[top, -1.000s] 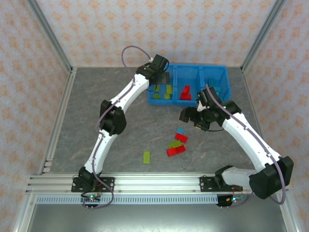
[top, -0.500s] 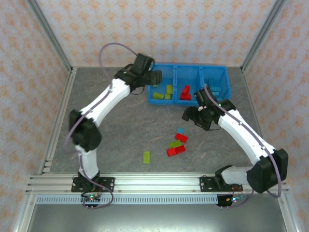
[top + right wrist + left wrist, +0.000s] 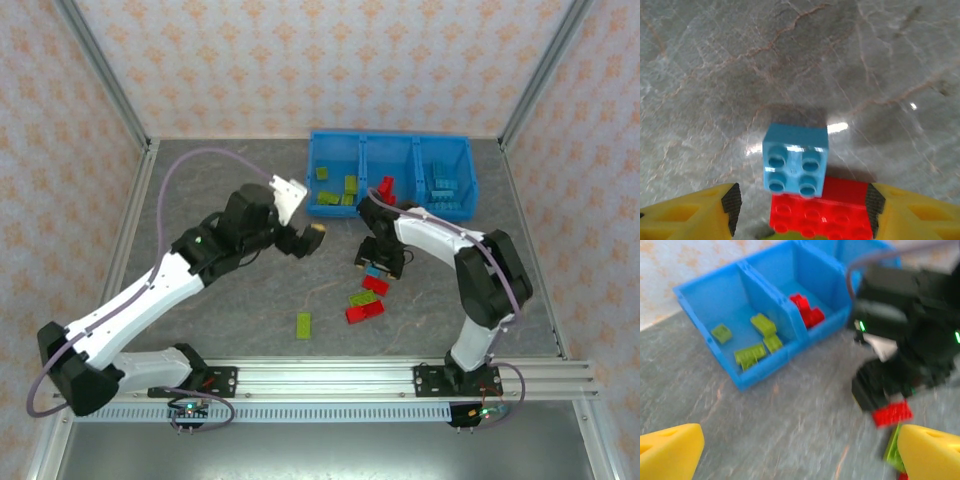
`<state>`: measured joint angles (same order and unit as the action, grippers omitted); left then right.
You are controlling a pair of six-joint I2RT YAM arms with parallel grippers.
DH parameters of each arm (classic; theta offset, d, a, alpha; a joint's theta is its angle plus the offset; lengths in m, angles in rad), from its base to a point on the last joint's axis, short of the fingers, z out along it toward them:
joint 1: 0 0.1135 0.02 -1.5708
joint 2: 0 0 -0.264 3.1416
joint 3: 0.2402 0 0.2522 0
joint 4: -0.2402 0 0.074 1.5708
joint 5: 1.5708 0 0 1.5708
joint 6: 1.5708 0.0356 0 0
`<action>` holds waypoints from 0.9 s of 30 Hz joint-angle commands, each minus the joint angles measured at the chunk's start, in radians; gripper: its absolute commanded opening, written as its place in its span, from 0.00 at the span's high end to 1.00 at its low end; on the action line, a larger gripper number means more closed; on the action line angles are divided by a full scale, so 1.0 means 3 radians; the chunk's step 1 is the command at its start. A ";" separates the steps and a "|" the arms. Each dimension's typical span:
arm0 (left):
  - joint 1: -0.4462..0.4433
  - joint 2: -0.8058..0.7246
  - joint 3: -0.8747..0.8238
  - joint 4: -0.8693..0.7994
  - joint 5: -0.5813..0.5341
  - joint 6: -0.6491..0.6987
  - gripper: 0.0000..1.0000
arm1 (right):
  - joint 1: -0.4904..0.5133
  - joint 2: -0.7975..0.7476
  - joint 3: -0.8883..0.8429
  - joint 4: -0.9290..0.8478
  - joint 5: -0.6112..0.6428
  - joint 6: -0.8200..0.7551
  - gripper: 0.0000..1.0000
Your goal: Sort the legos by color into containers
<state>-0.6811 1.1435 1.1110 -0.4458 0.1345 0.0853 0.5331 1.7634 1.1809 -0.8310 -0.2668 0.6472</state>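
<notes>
The blue bin (image 3: 325, 210) is set at the far side of the grey table (image 3: 260, 300), its three compartments in a row. Yellow-green legos (image 3: 338, 193) are seen in the left compartment, red legos (image 3: 385, 191) in the middle one and light blue legos (image 3: 445, 186) in the right one.

The left gripper (image 3: 305, 238) is held over bare table just in front of the bin's left end. In the left wrist view its yellow fingers (image 3: 670, 450) are spread wide, and nothing is held between them.

The right gripper (image 3: 801, 207) is lowered over a cluster of loose bricks in front of the middle compartment. Its jaws are parted. A light blue brick (image 3: 796, 165), studs up, is framed between them with a gap on either side. A red brick (image 3: 820, 212) lies against that brick's near edge. Its end may be met by the right-hand pad (image 3: 873, 202), but this cannot be told so close to the edge of the picture.

Nearer the arm bases, a yellow-green brick (image 3: 362, 298) and a longer red brick (image 3: 365, 311) lie just beside each other. A single yellow-green brick (image 3: 303, 324) is found apart from them, to their left.
</notes>
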 commanded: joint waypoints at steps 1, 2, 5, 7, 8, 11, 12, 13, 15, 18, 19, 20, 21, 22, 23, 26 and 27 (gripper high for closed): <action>-0.0001 -0.0473 -0.0352 0.0058 0.0307 0.0723 0.00 | 0.0025 0.0109 0.0078 0.0161 0.0178 0.0106 0.34; 0.0000 -0.0570 -0.0435 0.0016 0.0391 0.0876 0.00 | 0.0023 0.0154 0.0086 0.0180 0.0170 0.0122 0.35; 0.0000 -0.0740 -0.0597 -0.0104 0.0490 0.1187 0.00 | 0.0040 0.0238 0.0077 0.0233 0.0163 0.0202 0.42; 0.0000 -0.0791 -0.0639 -0.0220 0.0504 0.1349 0.00 | 0.0058 0.0229 0.0056 0.0227 0.0241 0.0275 0.50; 0.0000 -0.0793 -0.0644 -0.0269 0.0504 0.1408 0.00 | 0.0065 0.0207 0.0041 0.0211 0.0281 0.0300 0.54; 0.0000 -0.0785 -0.0638 -0.0392 0.0516 0.1523 0.00 | 0.0067 0.0068 0.0030 0.0164 0.0416 0.0372 0.65; 0.0000 -0.0788 -0.0641 -0.0390 0.0523 0.1522 0.00 | 0.0066 -0.0003 0.0031 0.0148 0.0484 0.0394 0.67; 0.0000 -0.0793 -0.0658 -0.0366 0.0538 0.1521 0.00 | 0.0066 -0.0086 0.0048 0.0113 0.0568 0.0412 0.69; 0.0000 -0.0809 -0.0700 -0.0296 0.0565 0.1497 0.00 | 0.0069 -0.0271 0.0089 0.0061 0.0760 0.0427 0.71; 0.0000 -0.0817 -0.0754 -0.0178 0.0587 0.1445 0.00 | 0.0046 -0.0532 0.0230 -0.0019 0.1085 0.0389 0.73; 0.0000 -0.0811 -0.0757 -0.0154 0.0593 0.1427 0.00 | 0.0021 -0.0604 0.0301 -0.0051 0.1226 0.0350 0.73; 0.0000 -0.0806 -0.0753 -0.0137 0.0600 0.1417 0.00 | -0.0011 -0.0659 0.0376 -0.0070 0.1376 0.0305 0.73; 0.0000 -0.0800 -0.0748 -0.0121 0.0605 0.1405 0.00 | -0.0059 -0.0721 0.0451 -0.0066 0.1579 0.0236 0.73; 0.0000 -0.0794 -0.0747 -0.0101 0.0604 0.1394 0.00 | -0.0136 -0.0778 0.0528 -0.0039 0.1748 0.0152 0.73; 0.0000 -0.0783 -0.0739 -0.0085 0.0596 0.1379 0.00 | -0.0221 -0.0806 0.0590 0.0014 0.1865 0.0076 0.73; 0.0000 -0.0765 -0.0746 -0.0029 0.0580 0.1314 0.00 | -0.0636 -0.0788 0.0718 0.0328 0.1921 -0.0119 0.73; 0.0000 -0.0754 -0.0743 -0.0027 0.0580 0.1293 0.00 | -0.0796 -0.0719 0.0768 0.0429 0.1831 -0.0143 0.72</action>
<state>-0.6807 0.9119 0.8925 -0.4973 0.3004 0.4950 0.4030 1.5280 1.3785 -0.7677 0.1745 0.6716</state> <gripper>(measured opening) 0.998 0.292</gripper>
